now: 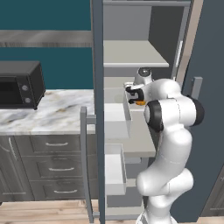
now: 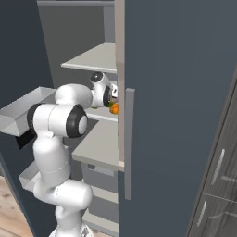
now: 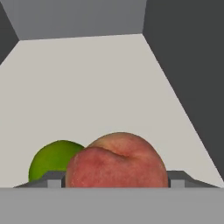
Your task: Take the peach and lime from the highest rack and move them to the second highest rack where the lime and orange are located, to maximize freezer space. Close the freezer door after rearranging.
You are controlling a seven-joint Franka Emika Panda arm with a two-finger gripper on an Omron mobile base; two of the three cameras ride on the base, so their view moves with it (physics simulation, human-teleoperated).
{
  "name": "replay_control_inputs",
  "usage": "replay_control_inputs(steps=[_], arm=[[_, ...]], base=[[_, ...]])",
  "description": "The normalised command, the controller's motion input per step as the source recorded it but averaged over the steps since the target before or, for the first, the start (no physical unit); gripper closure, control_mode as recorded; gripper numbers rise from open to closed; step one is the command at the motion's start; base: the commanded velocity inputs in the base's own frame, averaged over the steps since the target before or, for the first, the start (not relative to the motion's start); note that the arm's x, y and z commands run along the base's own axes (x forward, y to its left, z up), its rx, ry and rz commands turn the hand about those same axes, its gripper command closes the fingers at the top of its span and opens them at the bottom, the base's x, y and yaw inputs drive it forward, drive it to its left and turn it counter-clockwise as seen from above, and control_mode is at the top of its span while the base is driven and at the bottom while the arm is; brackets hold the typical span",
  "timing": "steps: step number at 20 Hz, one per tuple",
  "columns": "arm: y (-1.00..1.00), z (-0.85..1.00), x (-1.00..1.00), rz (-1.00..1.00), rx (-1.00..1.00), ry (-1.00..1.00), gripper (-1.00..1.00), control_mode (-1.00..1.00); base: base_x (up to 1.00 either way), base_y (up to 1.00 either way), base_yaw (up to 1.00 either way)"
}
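A red-orange peach (image 3: 116, 162) sits between my gripper's (image 3: 114, 180) two fingertips, whose inner edges press on its sides, so the gripper is shut on it. Just behind it to the left a green lime (image 3: 50, 159) rests on the pale rack (image 3: 96, 87). From the base, my hand (image 1: 130, 93) reaches into the open freezer at the second rack from the top. An orange fruit (image 1: 140, 103) (image 2: 113, 109) peeks out just under the hand. The top rack (image 1: 131, 54) above it looks bare from here.
The freezer door (image 1: 98, 109) stands open at the left with white bins (image 1: 116, 120) on its inside. Beyond it lie a marble counter (image 1: 52, 113) and a black microwave (image 1: 19, 85). A closed grey door (image 2: 180, 115) fills the right side.
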Motion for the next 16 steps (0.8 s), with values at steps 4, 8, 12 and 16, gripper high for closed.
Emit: replay_control_inputs(steps=[4,8,12,16], arm=[[-0.19,-0.03,0.22,-0.04,0.0,0.05,-1.0,-1.0],[-0.14,0.0,0.16,0.0,0.0,0.01,-1.0,-1.0],[0.0,0.0,0.03,0.0,0.01,0.0,-1.0,-1.0],[0.0,0.07,-0.09,0.0,0.02,-0.02,-1.0,-1.0]], base=[[0.0,0.0,0.0],[0.0,0.0,0.0],[0.0,0.0,0.0],[0.0,0.0,0.0]])
